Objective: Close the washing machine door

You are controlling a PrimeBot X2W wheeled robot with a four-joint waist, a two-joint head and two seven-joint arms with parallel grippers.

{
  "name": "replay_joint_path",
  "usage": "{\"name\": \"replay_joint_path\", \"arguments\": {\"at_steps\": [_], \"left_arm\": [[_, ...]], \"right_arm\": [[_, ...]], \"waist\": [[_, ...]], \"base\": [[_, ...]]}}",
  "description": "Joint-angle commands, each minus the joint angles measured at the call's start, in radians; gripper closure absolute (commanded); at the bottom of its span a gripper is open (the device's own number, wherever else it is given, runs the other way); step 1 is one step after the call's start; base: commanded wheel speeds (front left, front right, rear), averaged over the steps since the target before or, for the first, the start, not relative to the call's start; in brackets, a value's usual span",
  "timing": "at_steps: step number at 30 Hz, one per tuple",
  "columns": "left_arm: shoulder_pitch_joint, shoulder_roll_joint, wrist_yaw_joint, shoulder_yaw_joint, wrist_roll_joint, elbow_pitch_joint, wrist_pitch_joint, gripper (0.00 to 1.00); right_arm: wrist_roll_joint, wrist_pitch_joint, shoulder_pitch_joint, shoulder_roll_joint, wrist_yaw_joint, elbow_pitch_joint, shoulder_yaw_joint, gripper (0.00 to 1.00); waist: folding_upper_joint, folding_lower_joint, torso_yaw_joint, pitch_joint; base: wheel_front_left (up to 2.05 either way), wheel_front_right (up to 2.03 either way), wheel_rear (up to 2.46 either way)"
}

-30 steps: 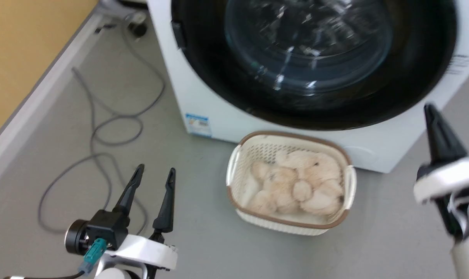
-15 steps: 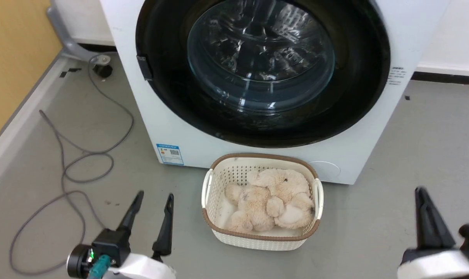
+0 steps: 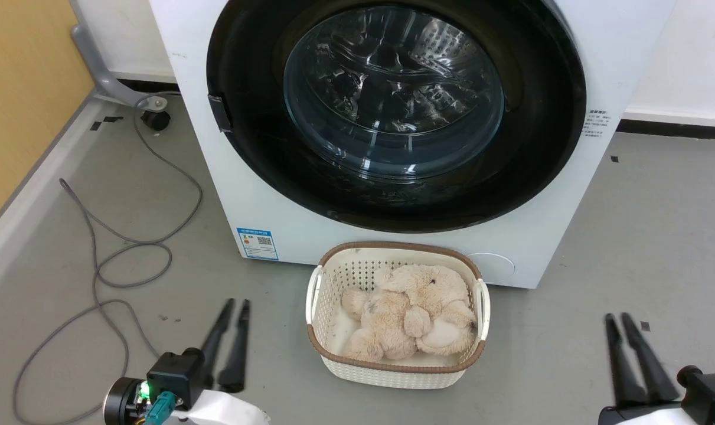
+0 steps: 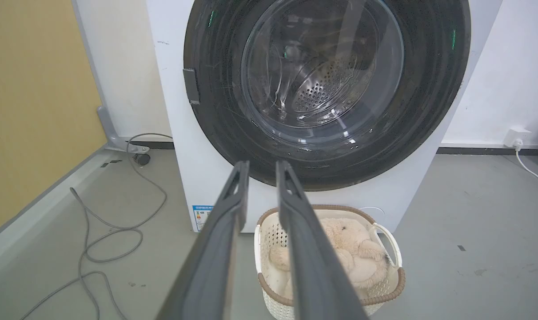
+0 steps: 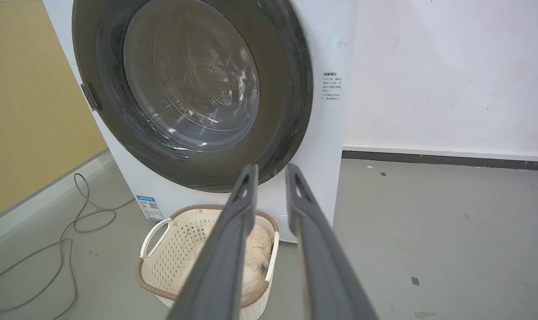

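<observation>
The washing machine [image 3: 546, 236] is a white front-loader ahead of me. The washing machine door [image 3: 534, 147], a wide black rim around bulging clear glass, lies flush against the machine's front, with a small dark latch tab on its left edge. The door [image 4: 433, 89] and the steel drum behind the glass fill the top of the left wrist view, and the door [image 5: 282, 89] also appears in the right wrist view. My left gripper [image 3: 238, 304] [image 4: 262, 166] hovers low over the floor at the left, open by a narrow gap, holding nothing. My right gripper [image 3: 618, 319] [image 5: 271, 169] is low at the right, likewise open and holding nothing.
A cream basket [image 3: 319, 295] holding a beige plush toy [image 3: 410, 313] stands on the floor right before the machine. A grey cable [image 3: 127, 242] loops across the floor at the left, beside a yellow wall [image 3: 20, 88]. A white wall [image 5: 451, 75] runs behind the machine on the right.
The head camera has shifted, now showing more of the machine's front. My left gripper's fingers have drawn closer together. My right gripper has moved, staying at about the same height.
</observation>
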Motion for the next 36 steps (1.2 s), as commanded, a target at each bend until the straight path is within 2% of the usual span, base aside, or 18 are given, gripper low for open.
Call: {"name": "replay_joint_path", "arguments": {"at_steps": [1,36], "left_arm": [[0.000,0.000,0.000,0.000,0.000,0.000,0.000,1.00],[0.005,-0.002,0.026,0.016,0.023,-0.049,0.072,1.00]], "right_arm": [[0.000,0.000,0.000,0.000,0.000,0.000,0.000,1.00],[-0.032,0.061,-0.027,0.002,0.000,-0.013,0.028,1.00]], "waist": [[0.0000,0.0001,0.000,0.000],[0.0000,0.0001,-0.020,-0.006]], "base": [[0.00,0.00,0.00],[0.00,0.00,0.00]]}}
